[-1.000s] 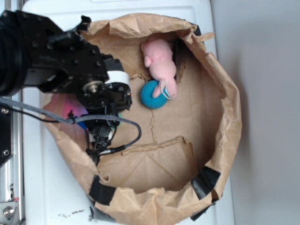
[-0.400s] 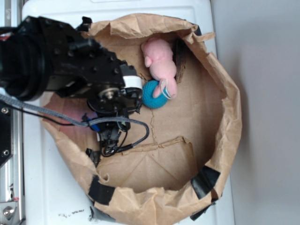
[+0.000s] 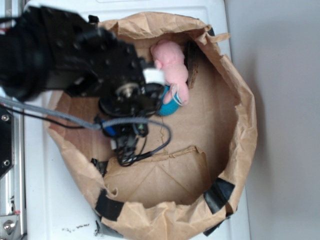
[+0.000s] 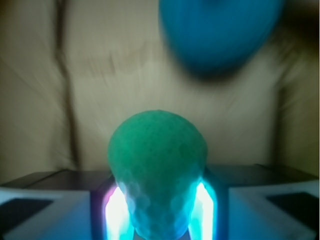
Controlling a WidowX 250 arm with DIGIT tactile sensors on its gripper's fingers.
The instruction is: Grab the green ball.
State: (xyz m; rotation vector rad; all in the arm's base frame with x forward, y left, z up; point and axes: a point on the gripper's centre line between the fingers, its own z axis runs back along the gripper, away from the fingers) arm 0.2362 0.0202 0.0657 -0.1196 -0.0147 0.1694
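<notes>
In the wrist view the green ball fills the lower middle, squeezed between the two glowing fingers of my gripper, which is shut on it. Brown paper lies behind it. The teal-blue ball is blurred at the upper right, apart from the green one. In the exterior view my black arm and gripper hang over the left part of the paper bag, and the arm hides the green ball there. Just right of the arm, the teal-blue ball peeks out.
A pink plush toy lies at the back of the bag, touching the teal-blue ball. The crumpled bag walls ring the floor, with black tape at the front. The bag stands on a white surface. A grey cable loops under the wrist.
My arm has moved right across the bag, toward the teal-blue ball and plush toy, and now covers part of that ball. The toys have not moved.
</notes>
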